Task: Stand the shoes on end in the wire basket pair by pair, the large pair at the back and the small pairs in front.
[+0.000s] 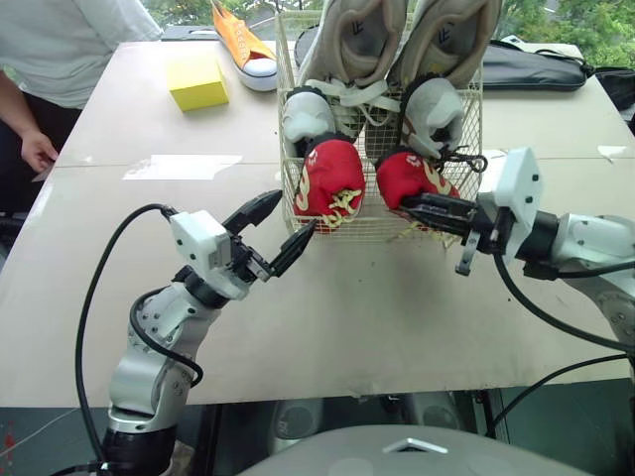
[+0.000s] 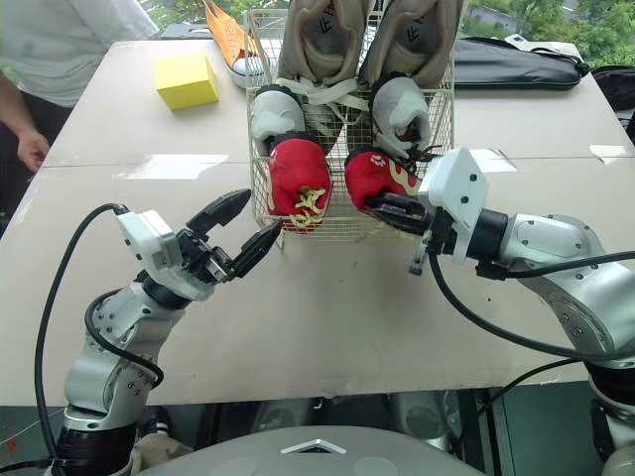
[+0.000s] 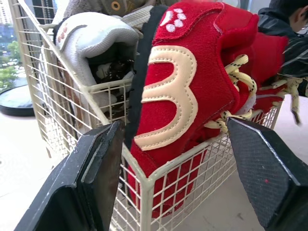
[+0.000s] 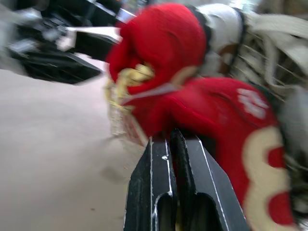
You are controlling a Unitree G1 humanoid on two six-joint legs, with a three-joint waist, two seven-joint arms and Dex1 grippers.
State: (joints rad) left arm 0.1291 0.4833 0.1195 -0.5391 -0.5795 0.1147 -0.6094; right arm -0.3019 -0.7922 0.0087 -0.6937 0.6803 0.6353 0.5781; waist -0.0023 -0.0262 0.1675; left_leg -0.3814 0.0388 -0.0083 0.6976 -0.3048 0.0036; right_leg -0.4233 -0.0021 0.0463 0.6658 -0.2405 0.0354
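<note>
Left claw (image 1: 289, 219) wide open; right claw (image 1: 409, 204) closed, touching red shoe (image 1: 413, 173).

Pretty plain setup: one big pale beige tabletop (image 1: 327, 327) made of two boards, with a seam running straight across the middle. There's a shiny strip of clear tape (image 1: 182, 167) along that seam on the left and a small white patch (image 1: 612, 152) near the right edge. A yellow box (image 1: 197, 82) sits at the back left, and a black bag (image 1: 531, 67) lies flat at the back right. A person in a white shirt (image 1: 60, 40) stands at the far left corner, one hand (image 1: 38, 151) hanging by the edge. Green trees (image 1: 585, 25) show past the far edge, and there's soft daylight all over.
</note>
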